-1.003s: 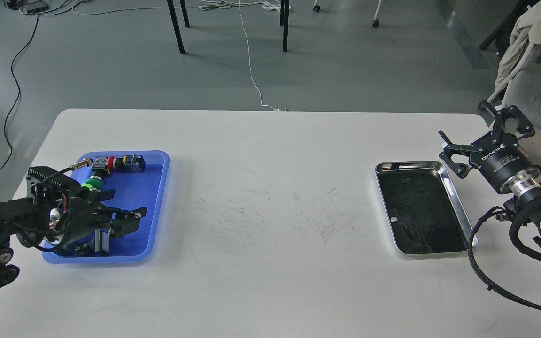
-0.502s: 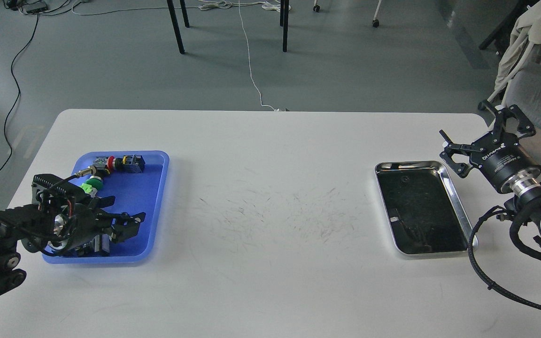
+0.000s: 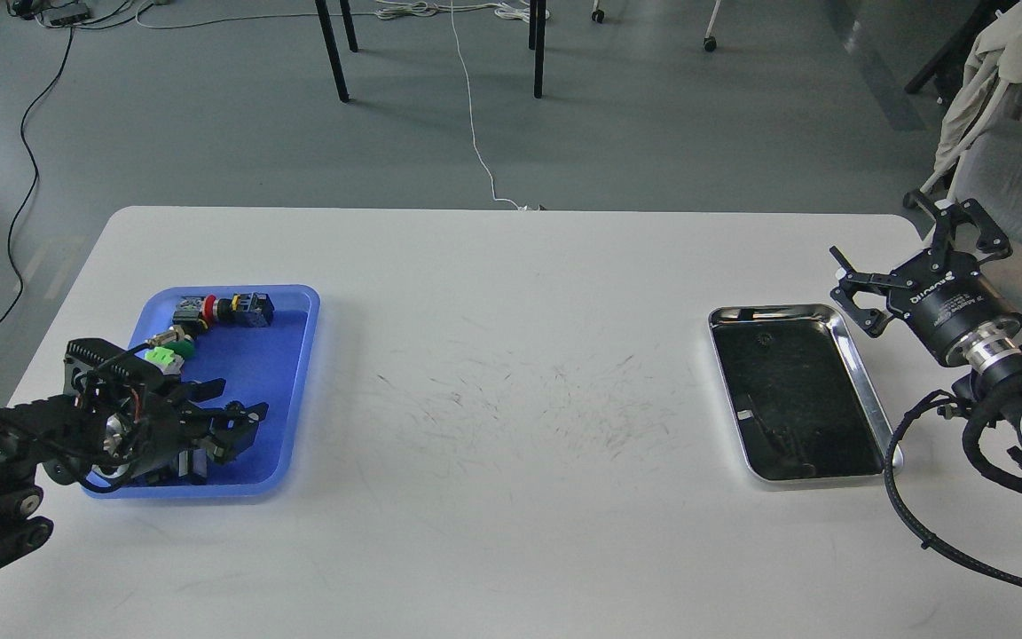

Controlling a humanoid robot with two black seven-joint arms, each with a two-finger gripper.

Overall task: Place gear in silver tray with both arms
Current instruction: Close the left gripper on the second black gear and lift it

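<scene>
My left gripper (image 3: 243, 399) is open and hangs low inside the blue plastic tray (image 3: 298, 355), over its near end. A small grey-and-black part (image 3: 192, 464) lies just under its fingers. I cannot make out a gear; the arm hides that part of the tray. The silver tray (image 3: 861, 373) lies at the right of the table, shiny-rimmed with a dark bottom and nothing in it. My right gripper (image 3: 871, 224) is open and empty, held above the table just beyond the silver tray's far right corner.
The blue tray also holds a red-and-black button switch (image 3: 225, 309) and a green-capped part (image 3: 165, 356) at its far end. The white table (image 3: 511, 399) is scuffed. A chair with cloth (image 3: 1008, 106) stands at the right.
My left gripper has drawn back and sunk lower toward the near end of the blue tray, still open. The right arm has not moved.
</scene>
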